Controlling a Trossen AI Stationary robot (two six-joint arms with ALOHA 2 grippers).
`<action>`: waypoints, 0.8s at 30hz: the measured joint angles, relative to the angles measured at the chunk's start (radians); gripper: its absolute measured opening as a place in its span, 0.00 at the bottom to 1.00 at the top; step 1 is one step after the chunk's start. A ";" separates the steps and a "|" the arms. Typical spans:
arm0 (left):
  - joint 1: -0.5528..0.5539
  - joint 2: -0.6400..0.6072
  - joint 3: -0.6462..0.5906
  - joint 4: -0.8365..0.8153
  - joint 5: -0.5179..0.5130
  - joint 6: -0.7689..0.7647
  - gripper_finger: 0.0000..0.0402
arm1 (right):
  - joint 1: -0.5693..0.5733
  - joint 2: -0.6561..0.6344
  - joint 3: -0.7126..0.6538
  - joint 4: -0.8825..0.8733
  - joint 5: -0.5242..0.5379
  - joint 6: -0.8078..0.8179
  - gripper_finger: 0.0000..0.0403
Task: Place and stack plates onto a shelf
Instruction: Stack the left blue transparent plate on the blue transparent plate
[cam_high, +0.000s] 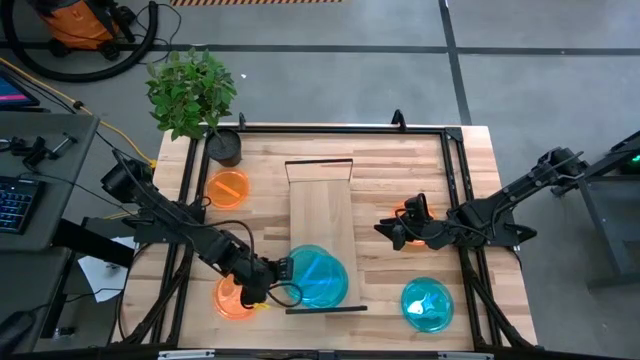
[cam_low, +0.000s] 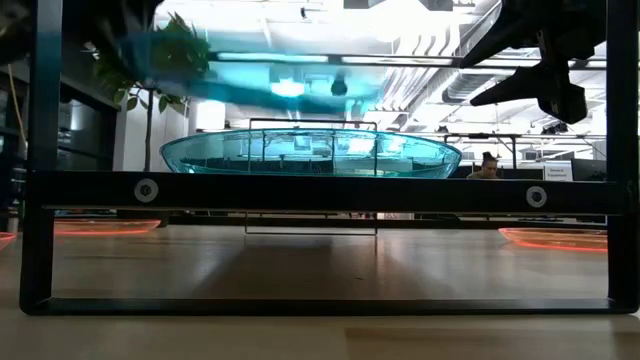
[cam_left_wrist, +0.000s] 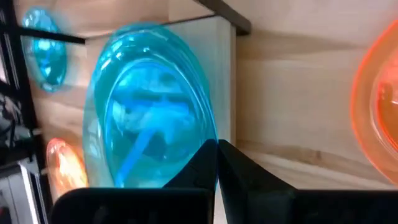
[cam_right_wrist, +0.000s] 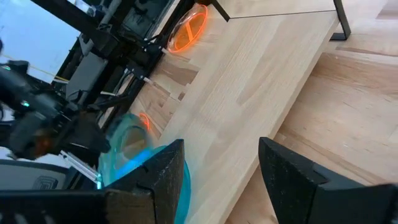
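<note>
A teal plate (cam_low: 310, 153) rests by its base on the near end of the light-wood shelf (cam_high: 320, 205). My left gripper (cam_high: 283, 268) is shut on a second teal plate (cam_low: 255, 72), held tilted just above the first. My right gripper (cam_high: 385, 228) hangs open in the air (cam_low: 545, 90), right of the shelf, over an orange plate (cam_high: 412, 232) lying on the table. A third teal plate (cam_high: 427, 303) lies near the table's near right corner. Two more orange plates lie left of the shelf, one far (cam_high: 231, 188) and one near (cam_high: 235, 297). My left gripper pinches the upper teal plate's rim (cam_left_wrist: 208, 134) on its left side, between the two fingers (cam_left_wrist: 239, 171). The fingers come steeply down from the table's left. The plate is lifted clear, tilted, above the teal plate on the shelf.
A potted plant (cam_high: 195, 95) stands at the table's far left corner. A dark metal frame (cam_high: 455, 180) runs around the tabletop, and its bar (cam_low: 320, 190) crosses the low view. The far half of the shelf (cam_high: 320, 185) is bare wood.
</note>
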 joint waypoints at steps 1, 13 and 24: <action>0.001 0.000 -0.011 0.021 0.002 0.010 0.00 | 0.000 0.000 0.000 0.000 0.000 0.001 0.47; 0.037 0.000 -0.066 0.183 0.120 0.011 0.00 | 0.000 0.000 0.000 0.000 0.008 0.012 0.47; 0.058 0.067 -0.066 0.211 0.190 0.010 0.00 | 0.000 0.000 0.000 0.001 0.042 0.012 0.47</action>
